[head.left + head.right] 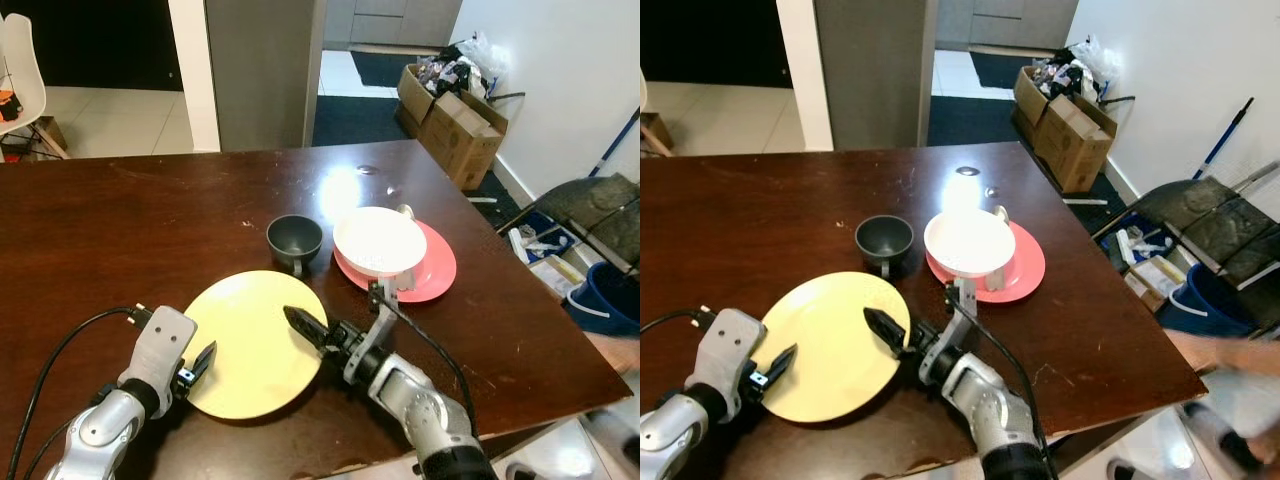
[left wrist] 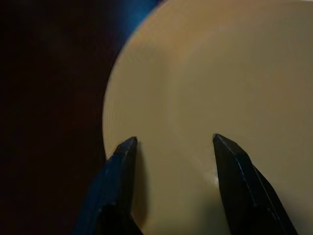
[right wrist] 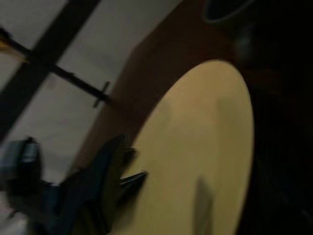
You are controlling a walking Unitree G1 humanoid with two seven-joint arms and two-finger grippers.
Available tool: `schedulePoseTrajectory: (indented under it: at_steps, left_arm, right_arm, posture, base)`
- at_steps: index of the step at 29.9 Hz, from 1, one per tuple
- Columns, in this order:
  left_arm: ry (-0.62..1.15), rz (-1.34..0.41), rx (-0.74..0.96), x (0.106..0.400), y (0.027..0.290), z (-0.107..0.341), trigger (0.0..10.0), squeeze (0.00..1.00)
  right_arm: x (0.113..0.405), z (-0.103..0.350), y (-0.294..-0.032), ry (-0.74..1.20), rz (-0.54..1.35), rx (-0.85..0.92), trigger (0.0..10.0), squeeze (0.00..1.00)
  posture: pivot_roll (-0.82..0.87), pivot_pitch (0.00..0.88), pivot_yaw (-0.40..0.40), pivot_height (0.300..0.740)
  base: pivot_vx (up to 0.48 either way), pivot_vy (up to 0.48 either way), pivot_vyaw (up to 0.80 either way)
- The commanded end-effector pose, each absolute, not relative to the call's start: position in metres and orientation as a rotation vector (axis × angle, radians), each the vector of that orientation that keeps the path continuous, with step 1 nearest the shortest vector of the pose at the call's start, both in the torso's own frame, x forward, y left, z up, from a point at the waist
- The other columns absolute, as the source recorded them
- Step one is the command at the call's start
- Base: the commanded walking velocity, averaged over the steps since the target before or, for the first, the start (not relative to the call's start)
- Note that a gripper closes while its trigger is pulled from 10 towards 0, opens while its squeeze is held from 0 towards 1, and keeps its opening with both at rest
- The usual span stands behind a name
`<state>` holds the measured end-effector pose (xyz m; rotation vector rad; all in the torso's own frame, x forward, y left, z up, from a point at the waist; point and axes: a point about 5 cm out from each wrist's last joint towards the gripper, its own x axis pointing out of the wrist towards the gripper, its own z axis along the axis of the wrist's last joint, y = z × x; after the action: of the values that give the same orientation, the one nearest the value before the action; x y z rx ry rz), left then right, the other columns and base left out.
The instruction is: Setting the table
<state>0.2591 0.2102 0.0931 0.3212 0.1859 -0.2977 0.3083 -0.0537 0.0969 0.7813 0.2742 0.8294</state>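
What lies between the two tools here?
The round yellow plate spans the gap between the left tool and right tool, seen in the left eye view.

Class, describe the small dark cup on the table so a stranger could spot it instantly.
On the dark wooden table, look beyond the yellow plate and left of the white bowl on its pink plate. The dark cup is the smallest dish there, and the only grey one.
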Motion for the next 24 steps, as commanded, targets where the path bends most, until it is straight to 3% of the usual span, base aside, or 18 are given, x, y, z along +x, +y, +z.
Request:
schedulePoseTrajectory:
  at_steps: [1, 6, 24]
  left_arm:
    - [0.220, -0.298, 0.317, 0.255, 0.211, 0.087, 10.0, 0.00]
    - [0.219, -0.295, 0.316, 0.254, 0.212, 0.087, 10.0, 0.00]
    - [0.138, -0.284, 0.289, 0.265, 0.211, 0.107, 10.0, 0.00]
  right_arm:
    - [0.306, 0.095, -0.051, 0.294, 0.858, 0.823, 0.0, 0.00]
    - [0.297, 0.093, -0.042, 0.343, 0.952, 0.782, 0.0, 0.00]
    - [0.301, 0.101, -0.046, 0.287, 0.943, 0.802, 0.0, 0.00]
  posture:
    - [0.11, 0.049, -0.004, 0.740]
    - [0.11, 0.051, -0.006, 0.740]
    - [0.10, 0.050, -0.003, 0.740]
  base:
    - [0.000, 0.000, 0.00]
    - [0.000, 0.000, 0.00]
    - [0.000, 0.000, 0.00]
